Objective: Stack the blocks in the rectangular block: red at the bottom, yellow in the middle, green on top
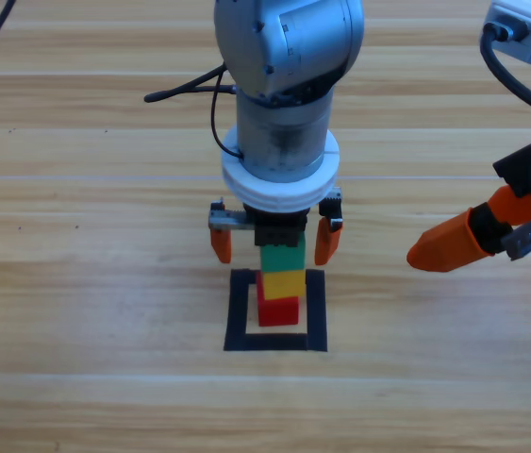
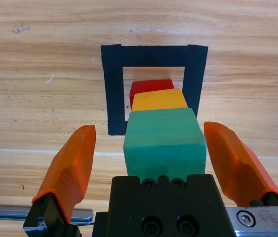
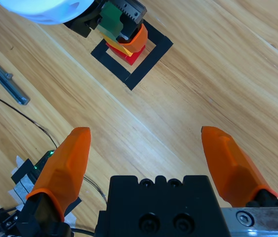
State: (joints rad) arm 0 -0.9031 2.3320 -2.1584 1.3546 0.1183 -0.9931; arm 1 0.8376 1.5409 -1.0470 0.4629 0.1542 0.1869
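So the left claw [image 1: 274,241] is hanging straight over the stack with its jaws spread wide, one orange jaw off each side of the green cube [image 1: 282,257] and neither one touching it, so it's not gripping anything. Green sits right between those jaws, directly below the claw's black body. Under it is the yellow cube [image 1: 283,282], and under that the red cube [image 1: 277,310], which rests on the tabletop [image 1: 86,283] inside the black tape square [image 1: 239,311]. From the left wrist camera the three cubes step away from the claw: green [image 2: 164,143] closest and biggest, yellow [image 2: 158,100] peeking out beyond it, red [image 2: 150,86] just past that, with the tape square [image 2: 113,89] framing them. The stack looks a bit offset, not perfectly flush, and sits nearer one side of the square than the other. The right claw [image 1: 432,253] is parked well off to the side of the stack, near the picture's right edge, holding nothing, and its wrist view shows its jaws wide apart over bare wood. Way out ahead of that right claw you can see the stack in its tape square [image 3: 153,57], partly hidden by the left arm.
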